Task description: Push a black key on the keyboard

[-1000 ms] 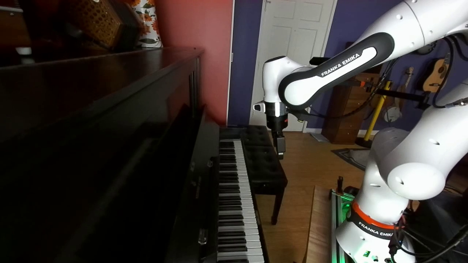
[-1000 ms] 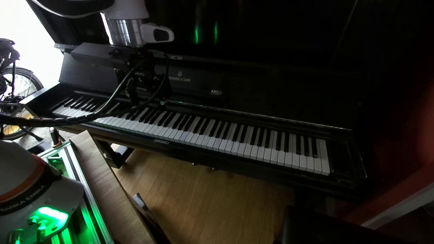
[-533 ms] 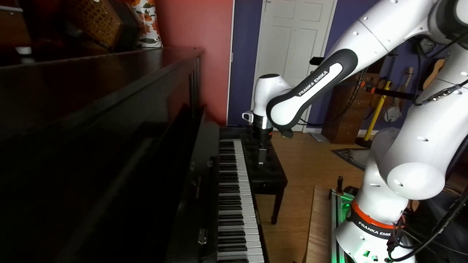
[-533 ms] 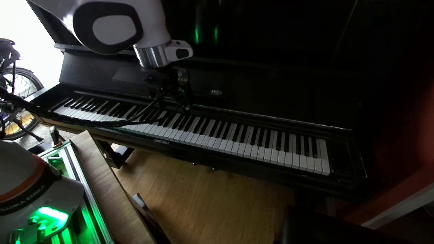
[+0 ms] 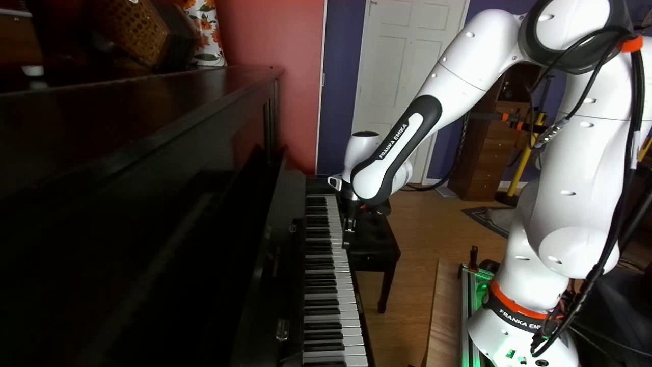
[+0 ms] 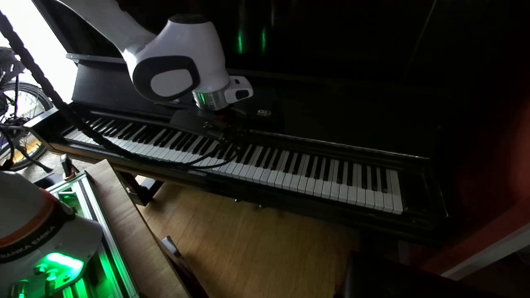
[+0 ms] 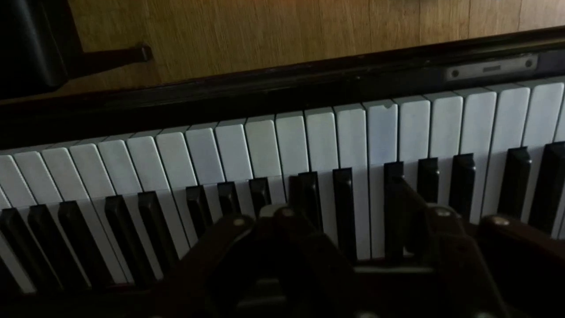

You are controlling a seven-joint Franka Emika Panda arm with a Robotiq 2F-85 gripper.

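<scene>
The keyboard's white and black keys run along the dark upright piano in both exterior views (image 5: 349, 306) (image 6: 310, 182) and cross the wrist view (image 7: 382, 132). My gripper is low at the key row in both exterior views (image 5: 347, 243) (image 6: 234, 144). It points down. In the wrist view my gripper (image 7: 348, 187) is open, its two dark fingers apart over the black keys. A black key (image 7: 344, 194) lies between the fingers, with nothing held. The fingertips are dark against the keys, and I cannot tell whether they touch any key.
The black padded bench (image 5: 374, 237) stands beside the far part of the keyboard. The piano's upright front (image 6: 352, 111) rises behind the keys. The arm's black cable (image 6: 95, 136) hangs in front of the keys. A wooden tabletop (image 6: 124, 223) lies beside the robot base.
The arm has reached down and toward the piano. My gripper has gone from high beside the bench to low at the keys, and moved right along the keyboard in an exterior view.
</scene>
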